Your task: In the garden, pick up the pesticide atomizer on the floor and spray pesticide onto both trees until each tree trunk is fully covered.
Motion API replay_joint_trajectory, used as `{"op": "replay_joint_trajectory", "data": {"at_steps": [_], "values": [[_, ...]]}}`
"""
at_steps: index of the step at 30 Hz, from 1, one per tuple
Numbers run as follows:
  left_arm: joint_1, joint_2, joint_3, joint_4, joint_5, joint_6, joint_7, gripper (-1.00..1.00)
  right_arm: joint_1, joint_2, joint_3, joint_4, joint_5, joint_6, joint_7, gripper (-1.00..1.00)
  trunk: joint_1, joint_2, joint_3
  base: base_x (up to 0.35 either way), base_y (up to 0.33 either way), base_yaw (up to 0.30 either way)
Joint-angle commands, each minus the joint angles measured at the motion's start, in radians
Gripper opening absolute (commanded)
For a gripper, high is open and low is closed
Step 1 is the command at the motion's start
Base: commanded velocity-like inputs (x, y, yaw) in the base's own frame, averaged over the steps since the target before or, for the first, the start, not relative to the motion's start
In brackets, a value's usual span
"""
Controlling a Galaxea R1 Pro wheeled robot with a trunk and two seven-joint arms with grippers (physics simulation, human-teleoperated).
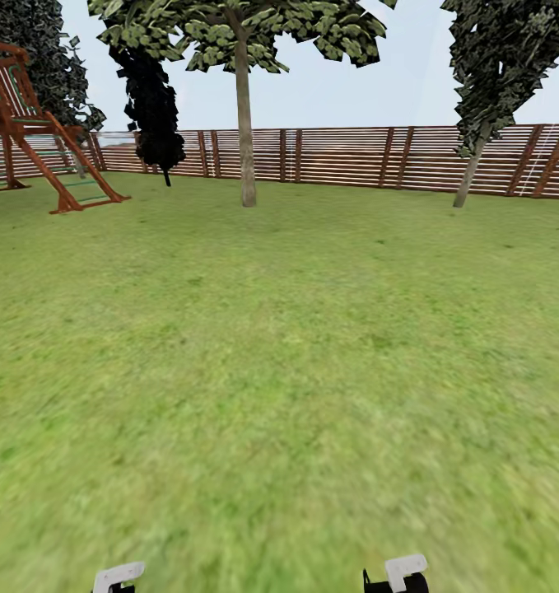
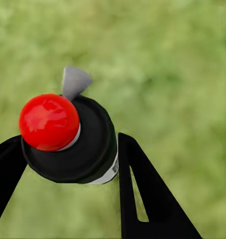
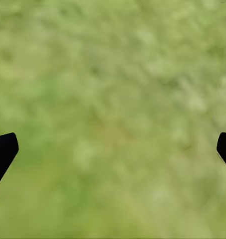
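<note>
Facing a wide lawn (image 1: pixel 279 371) from the head view. A brown slat fence (image 1: pixel 353 156) runs across the far edge. One tree (image 1: pixel 245 123) with a bare grey-brown trunk stands at about 12 o'clock, in front of the fence. A second tree (image 1: pixel 477 156) with a pale, leaning trunk stands at about 1 o'clock, near the fence. A dark leafy tree (image 1: pixel 156 115) sits at about 11 o'clock, and a red-brown wooden play frame (image 1: pixel 32 123) at about 10 o'clock. Both trees are well apart from the robot.

Left wrist view: the atomizer (image 2: pixel 73 139) sits between the two black fingers (image 2: pixel 142 194) of the left gripper (image 2: pixel 68 174). It has a black round body, a red ball cap and a grey nozzle tab sticking out from beside the cap. One finger lies against the body on one side; the other lies just beside the opposite side, with a white band at the body's lower edge next to it. The fingers are closed in around the body, holding it over blurred grass.

Right wrist view: the right gripper (image 3: pixel 113 149) has its fingers (image 3: pixel 3 152) spread wide, tips at opposite edges, nothing between them but grass.

Head view, 6 o'clock edge: two white-and-black arm parts (image 1: pixel 404 572) just peek in.
</note>
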Motion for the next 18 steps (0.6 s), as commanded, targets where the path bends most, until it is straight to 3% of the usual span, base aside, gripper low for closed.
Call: {"op": "replay_joint_trajectory", "data": {"at_steps": [1, 18], "values": [[-0.001, 0.000, 0.002, 0.001, -0.005, -0.004, 0.003, -1.00, -0.001, 0.000, 0.008, 0.001, 0.006, 0.000, -0.010, 1.00, 0.000, 0.000, -0.001, 0.340, 0.000, 0.000], [-0.001, 0.000, 0.002, 0.001, -0.005, -0.004, 0.003, -1.00, -0.001, 0.000, 0.008, 0.001, 0.006, 0.000, -0.010, 1.00, 0.000, 0.000, -0.001, 0.340, 0.000, 0.000]]}}
